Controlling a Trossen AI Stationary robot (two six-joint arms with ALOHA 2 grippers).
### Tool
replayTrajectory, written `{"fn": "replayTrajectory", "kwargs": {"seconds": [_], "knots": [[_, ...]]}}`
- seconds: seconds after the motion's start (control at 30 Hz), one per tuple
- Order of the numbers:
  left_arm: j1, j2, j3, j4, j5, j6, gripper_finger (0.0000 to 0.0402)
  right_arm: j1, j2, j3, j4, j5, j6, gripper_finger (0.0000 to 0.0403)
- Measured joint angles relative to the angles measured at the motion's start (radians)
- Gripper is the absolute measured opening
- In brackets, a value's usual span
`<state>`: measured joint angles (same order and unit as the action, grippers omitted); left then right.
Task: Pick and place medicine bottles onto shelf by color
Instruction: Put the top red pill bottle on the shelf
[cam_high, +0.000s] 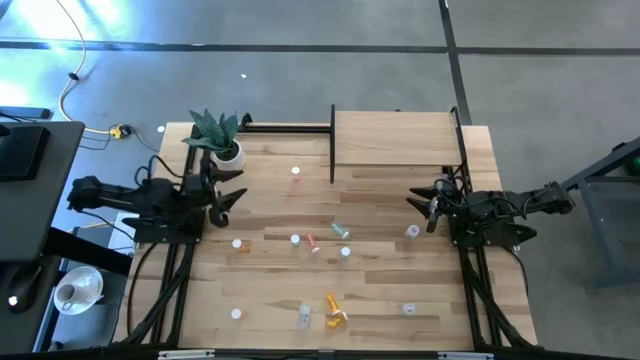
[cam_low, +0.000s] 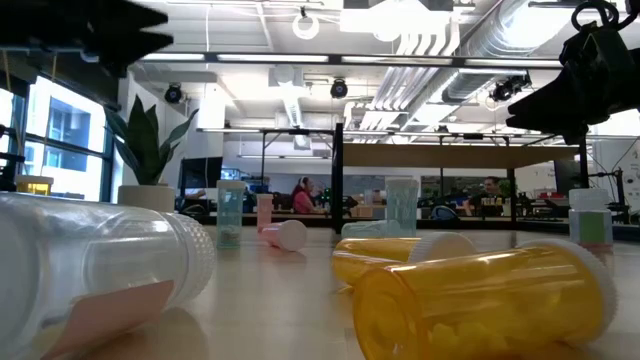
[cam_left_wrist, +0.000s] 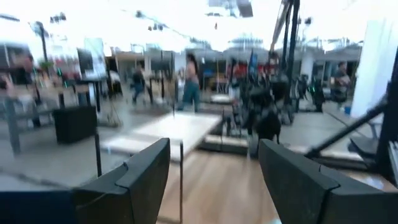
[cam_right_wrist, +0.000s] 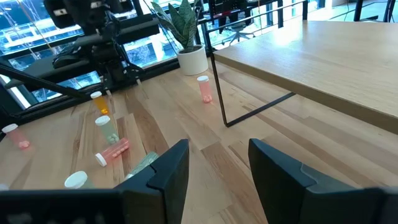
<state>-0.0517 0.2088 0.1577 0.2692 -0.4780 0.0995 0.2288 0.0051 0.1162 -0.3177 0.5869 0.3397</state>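
Note:
Small white-capped medicine bottles lie scattered over the plank table. A pink one (cam_high: 296, 172) stands near the shelf. A pink one (cam_high: 313, 243) and a green one (cam_high: 340, 230) lie mid-table, and two orange ones (cam_high: 335, 311) lie near the front edge. The shelf (cam_high: 395, 138), a light-wood board on a thin black frame, stands at the far edge. My left gripper (cam_high: 238, 187) hovers open at the table's left side, above the surface. My right gripper (cam_high: 418, 202) hovers open at the right side, near a clear bottle (cam_high: 412, 232). Neither has anything between its fingers (cam_left_wrist: 149, 168) (cam_right_wrist: 171, 165).
A potted green plant (cam_high: 222, 140) stands at the far left corner, close to my left gripper. The shelf's black frame leg (cam_right_wrist: 219, 93) drops to the table between the pink bottle (cam_right_wrist: 204, 89) and the board. People sit in the room behind the table.

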Motion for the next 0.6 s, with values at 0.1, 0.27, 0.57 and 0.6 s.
{"fn": "replayTrajectory", "kwargs": {"seconds": [0.1,0.27,0.57,0.6], "knots": [[0.005,0.105,0.001,0.129,-0.015,0.055,0.0236,0.000,0.000,0.000,0.000,0.000,0.000,0.0158],[0.063,0.308,0.059,0.161,-0.032,0.061,0.0236,0.000,0.000,0.000,0.000,0.000,0.000,0.0158],[0.200,0.653,0.160,0.154,-0.003,0.050,0.0236,0.000,0.000,0.000,0.000,0.000,0.000,0.0158],[0.210,0.685,0.167,0.154,0.012,0.050,0.0236,0.000,0.000,0.000,0.000,0.000,0.000,0.0158]]}}
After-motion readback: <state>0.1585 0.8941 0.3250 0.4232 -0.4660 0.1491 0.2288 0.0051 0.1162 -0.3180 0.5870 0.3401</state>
